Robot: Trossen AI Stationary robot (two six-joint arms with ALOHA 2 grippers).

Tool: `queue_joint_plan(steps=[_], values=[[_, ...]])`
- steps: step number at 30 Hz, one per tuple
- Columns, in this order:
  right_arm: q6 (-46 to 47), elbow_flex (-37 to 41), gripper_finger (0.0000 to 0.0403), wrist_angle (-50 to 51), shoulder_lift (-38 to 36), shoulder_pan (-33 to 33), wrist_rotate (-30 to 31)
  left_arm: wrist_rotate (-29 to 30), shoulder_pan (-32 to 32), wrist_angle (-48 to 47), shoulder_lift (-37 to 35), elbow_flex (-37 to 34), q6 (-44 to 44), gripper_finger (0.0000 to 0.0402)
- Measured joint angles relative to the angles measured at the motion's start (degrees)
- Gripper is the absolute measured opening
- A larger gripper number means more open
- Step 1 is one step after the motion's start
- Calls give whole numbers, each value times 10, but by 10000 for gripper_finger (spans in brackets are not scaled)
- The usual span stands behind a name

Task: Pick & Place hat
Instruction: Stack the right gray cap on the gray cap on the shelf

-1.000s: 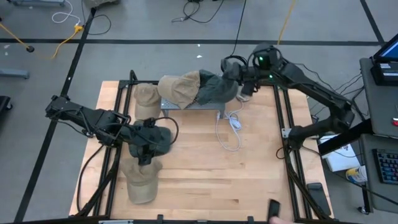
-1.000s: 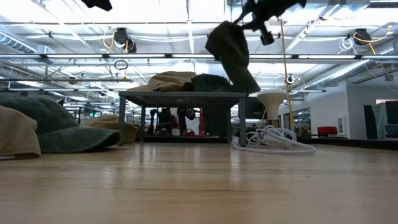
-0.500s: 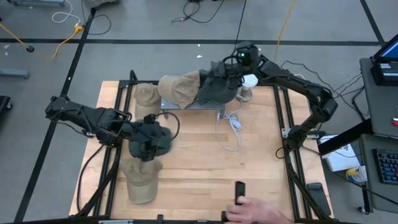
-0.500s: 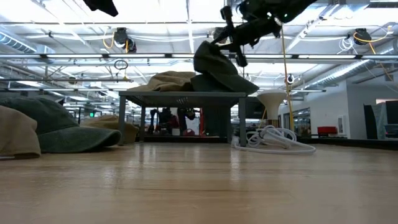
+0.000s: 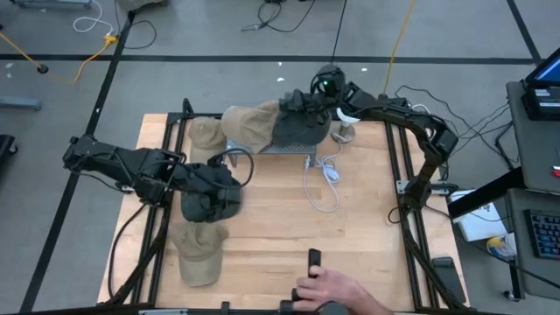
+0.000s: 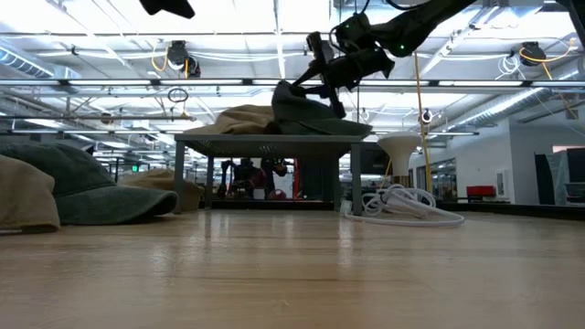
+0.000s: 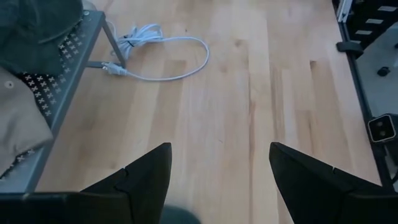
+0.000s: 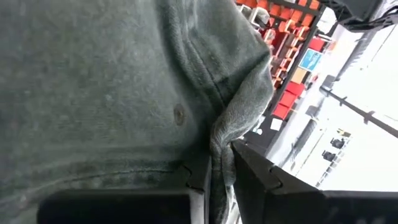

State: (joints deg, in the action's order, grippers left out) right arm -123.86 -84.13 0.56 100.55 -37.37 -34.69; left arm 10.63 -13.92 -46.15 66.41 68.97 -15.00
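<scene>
Since a second ago the right gripper (image 5: pixel 308 103) is lowering the dark green hat (image 5: pixel 302 129) onto the metal rack (image 5: pixel 267 147), fingers pinching its fabric. Placement seems underway; release comes next. The left gripper (image 7: pixel 219 163), spread, is hovering beside the rack.

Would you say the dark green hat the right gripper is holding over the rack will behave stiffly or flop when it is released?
Probably floppy: the dark green hat creases and folds between the right gripper fingers. It looks light, draping over the rack, so it should likely settle and slump rather than roll off.
</scene>
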Motion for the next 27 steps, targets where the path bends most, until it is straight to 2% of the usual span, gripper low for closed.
queue_joint_plan(steps=[5,9,20,27], values=[[36,-1,50,-6,16,21,2,0,5,0,0,0,9,273],[84,-1,80,-9,17,27,0,-1,5,0,0,0,10,273],[291,1,178,-13,10,18,-13,-2,5,-1,0,0,9,273],[373,2,205,-12,-16,20,4,-2,5,-1,0,0,18,273]])
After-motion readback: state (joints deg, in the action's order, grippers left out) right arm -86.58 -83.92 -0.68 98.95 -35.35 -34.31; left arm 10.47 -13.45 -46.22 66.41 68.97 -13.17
